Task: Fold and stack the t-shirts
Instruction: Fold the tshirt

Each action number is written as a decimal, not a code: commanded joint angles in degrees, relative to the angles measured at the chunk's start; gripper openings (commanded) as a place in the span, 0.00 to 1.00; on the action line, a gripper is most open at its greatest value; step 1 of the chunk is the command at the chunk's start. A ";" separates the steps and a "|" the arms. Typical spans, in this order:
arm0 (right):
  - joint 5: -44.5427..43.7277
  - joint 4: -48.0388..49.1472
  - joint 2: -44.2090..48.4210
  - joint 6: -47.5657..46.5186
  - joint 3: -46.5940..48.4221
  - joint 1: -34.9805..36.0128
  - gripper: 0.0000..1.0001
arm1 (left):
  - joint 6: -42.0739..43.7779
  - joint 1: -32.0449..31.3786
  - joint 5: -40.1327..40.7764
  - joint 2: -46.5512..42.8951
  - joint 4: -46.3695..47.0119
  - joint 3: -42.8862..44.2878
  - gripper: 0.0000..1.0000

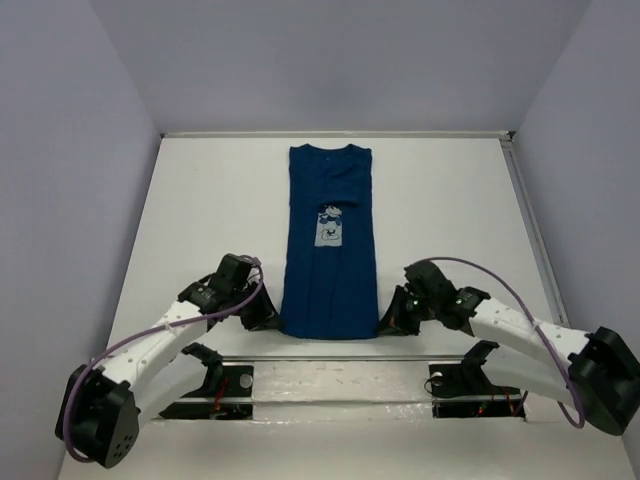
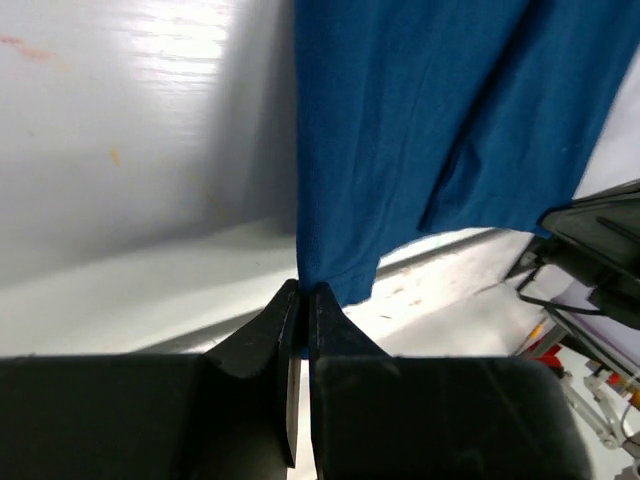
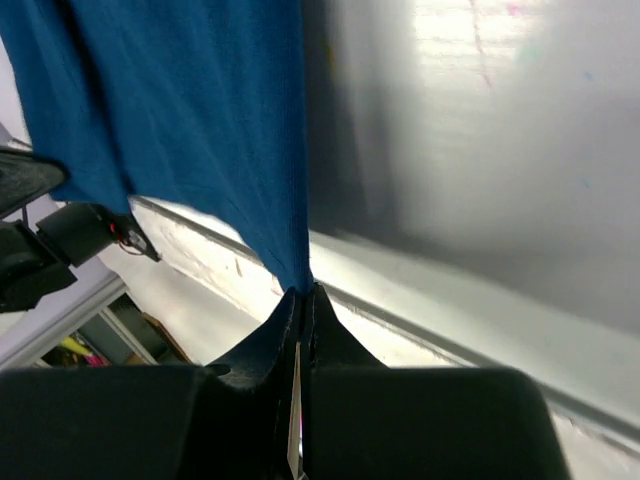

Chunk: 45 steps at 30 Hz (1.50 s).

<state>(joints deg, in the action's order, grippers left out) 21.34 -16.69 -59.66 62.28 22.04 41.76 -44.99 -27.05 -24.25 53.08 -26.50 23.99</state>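
Left gripper (image 2: 303, 294) and right gripper (image 3: 303, 292) each clamp one near hem corner of the t-shirt (image 1: 330, 285); its long axis runs straight away from them, collar farthest.

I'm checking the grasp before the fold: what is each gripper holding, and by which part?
Both hold the t-shirt: the left gripper pinches the left corner of its near hem, the right gripper the right corner.

Resembles a robotics lab cell: plain white table (image 1: 200, 200) boxed in by 3 bare pale walls (image 1: 330, 60), cabled left arm (image 1: 150, 350) and right arm (image 1: 515, 338) bolted at near edge.
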 commanded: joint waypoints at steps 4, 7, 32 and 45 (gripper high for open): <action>-10.08 -18.99 2.46 -5.32 15.10 0.61 0.00 | -3.53 -0.29 2.10 -2.91 -6.11 10.98 0.00; -12.37 -18.30 -1.76 -10.66 19.69 -3.86 0.00 | -2.21 -0.29 5.00 0.96 -2.79 15.80 0.00; -9.83 -7.92 -50.02 -32.75 63.90 -25.40 0.00 | 12.03 9.29 16.95 55.62 9.10 63.46 0.00; -10.44 -11.70 -64.26 -34.59 79.90 -25.41 0.00 | 11.60 10.88 17.13 65.74 11.64 70.05 0.00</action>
<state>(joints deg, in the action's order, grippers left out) 11.77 -27.70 -122.61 29.36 96.03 16.58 -33.85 -17.06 -7.27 118.28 -16.86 90.06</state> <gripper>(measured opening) 0.022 0.028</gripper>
